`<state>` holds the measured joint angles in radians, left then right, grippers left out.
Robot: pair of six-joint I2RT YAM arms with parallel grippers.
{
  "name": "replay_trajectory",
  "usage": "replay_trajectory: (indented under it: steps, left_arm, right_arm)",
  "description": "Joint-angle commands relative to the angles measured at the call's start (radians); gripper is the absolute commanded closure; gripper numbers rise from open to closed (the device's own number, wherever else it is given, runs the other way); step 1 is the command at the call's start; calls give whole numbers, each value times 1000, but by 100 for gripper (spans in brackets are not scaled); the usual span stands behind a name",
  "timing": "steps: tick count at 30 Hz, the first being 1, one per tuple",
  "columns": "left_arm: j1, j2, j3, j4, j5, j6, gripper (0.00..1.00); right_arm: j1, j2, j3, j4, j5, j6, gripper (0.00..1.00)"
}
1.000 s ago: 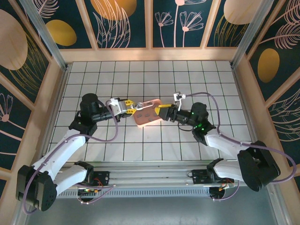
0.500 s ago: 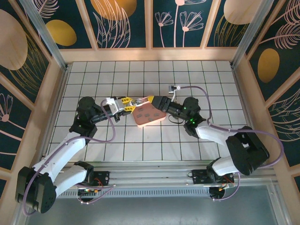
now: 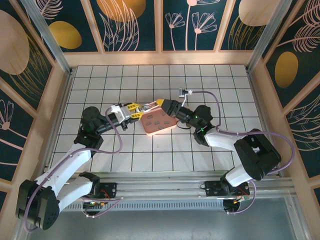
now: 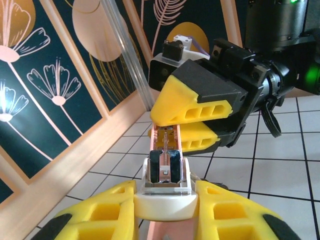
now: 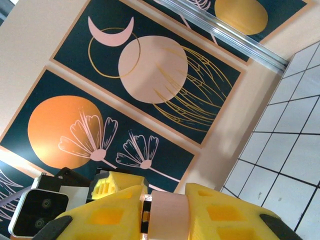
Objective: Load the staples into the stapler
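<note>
The stapler (image 3: 150,107) is small, with a pink body, a white end and a chrome channel (image 4: 165,168). It hangs above the floor between both arms. My left gripper (image 3: 142,110) is shut on its white rear end (image 4: 165,202). My right gripper (image 3: 161,105) is shut on the pink front end (image 5: 170,215); in the left wrist view its yellow fingers (image 4: 192,107) clamp that end from above and below. The staples (image 3: 161,121) lie as several small dark strips in the pink tray (image 3: 150,129), just below the grippers.
White tiled floor (image 3: 200,80) stretches around the tray. Wooden patterned walls enclose it at the back (image 3: 160,55) and on both sides. The right arm's cable (image 3: 205,95) loops behind its wrist.
My right gripper has moved left to the stapler's front end and closed on it. My left gripper has kept its hold and lifted the stapler slightly toward the back.
</note>
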<state>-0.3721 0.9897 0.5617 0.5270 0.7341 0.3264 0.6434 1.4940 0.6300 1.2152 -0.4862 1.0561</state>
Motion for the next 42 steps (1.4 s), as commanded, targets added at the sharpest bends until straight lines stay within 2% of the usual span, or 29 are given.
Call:
replay_trajectory:
  steps: [1,5,8,12,17,22,25,28,31,37,42]
  left_arm:
    - [4,-20,4,21,-22,-21,70]
    - [4,-14,34,-57,-52,-54,54]
    - [4,-8,53,-101,-58,-70,49]
    - [4,-4,54,-121,-43,-58,47]
    - [1,37,89,-194,9,-23,47]
    - [0,64,99,-192,-1,-84,46]
    - [-2,63,72,-119,-17,-156,46]
    - [-4,60,42,-44,-92,-240,45]
    - [-4,62,39,-49,-227,-308,43]
    - [-5,59,-23,3,-491,-454,38]
    - [-4,82,-52,7,-581,-547,34]
  right_arm:
    - [-6,-52,-10,7,35,-82,77]
    - [-40,-128,1,-202,18,-244,80]
    - [-65,-196,12,-398,8,-434,83]
    - [-91,-275,24,-601,-26,-662,85]
    - [-153,-308,90,-883,-169,-946,86]
    - [-232,-285,199,-1208,-259,-1201,88]
    - [-295,-253,276,-1389,-305,-1348,89]
    - [-357,-220,352,-1557,-324,-1488,92]
    - [-419,-198,401,-1674,-340,-1623,92]
    - [-558,-120,457,-1804,-358,-1790,93]
    - [-631,6,526,-1914,-338,-1927,93]
